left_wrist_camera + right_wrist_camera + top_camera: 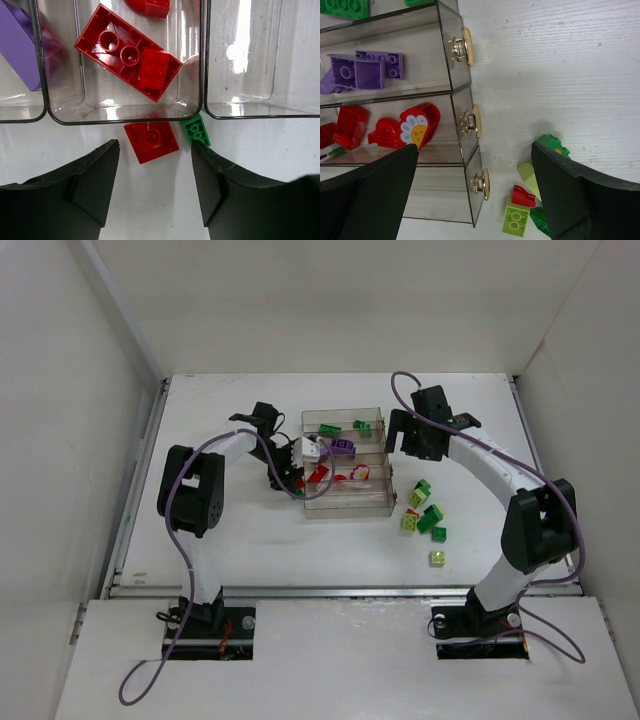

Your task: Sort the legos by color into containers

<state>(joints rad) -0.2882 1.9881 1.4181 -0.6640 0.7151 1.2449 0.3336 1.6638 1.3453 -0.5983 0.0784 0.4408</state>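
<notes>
Right wrist: purple legos, red legos in adjacent compartments.

Ahead of your left hand and off to its left, the purple lego runs out of the wrist view, and the red lego farthest ahead is cut by the top edge. At your right hand, one finger covers part of a dark green lego on the surface.

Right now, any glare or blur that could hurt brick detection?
Left wrist: white glare on the empty tray compartment, loose red brick sharp. Right wrist: sharp, brass knobs glint. Top external: even light, soft shadows, bricks tiny.
</notes>
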